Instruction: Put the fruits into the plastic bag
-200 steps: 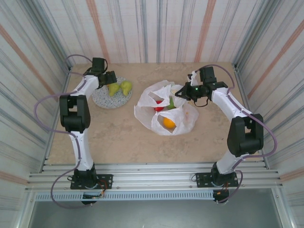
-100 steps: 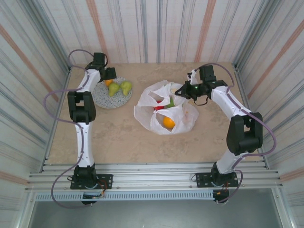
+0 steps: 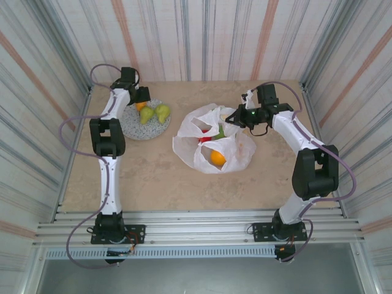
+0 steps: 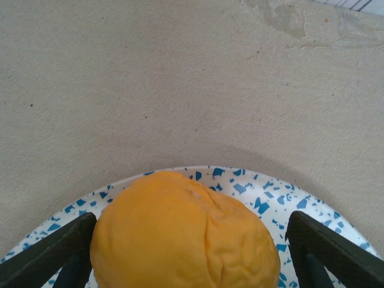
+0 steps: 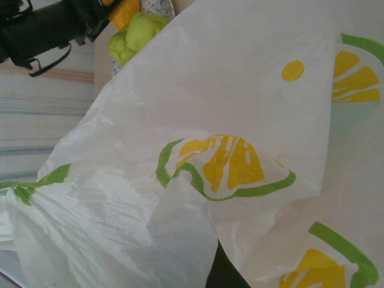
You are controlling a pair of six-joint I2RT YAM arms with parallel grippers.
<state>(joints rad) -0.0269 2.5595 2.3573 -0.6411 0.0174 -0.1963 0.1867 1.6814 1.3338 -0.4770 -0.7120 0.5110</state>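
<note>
Three fruits lie on the speckled plate (image 3: 131, 127) at the far left of the tabletop (image 3: 153, 177): two green pears (image 3: 154, 113) and an orange fruit (image 3: 141, 106) at the plate's far edge. The last second belongs to that orange one. The left arm has swung its elbow back and carried the left fingers (image 3: 141, 98) from above the pears to the far side of the plate. They now straddle the orange fruit, and in the left wrist view it bulges up between the two dark fingers. They have begun to draw in from their widest but stand open, one on each side. The left one looks to be just touching the skin and the right one is just beside it, so nothing is gripped yet. On the other side little has moved. The right fingers (image 3: 233, 120) are pinched shut on the far right edge of the plastic bag (image 3: 236, 156), which lies in the middle of the tabletop with its mouth held open. Inside it sit another orange (image 3: 217, 158), a red piece (image 3: 204, 137) and a green one (image 3: 219, 131). The task therefore looks about half done, with the next pick just starting. The squeeze has to finish before any lift, and the fruit is roundish, so an off-centre grip could let it roll out across the plate. The bag's thin film could also sag shut if the right hold slackens.
</note>
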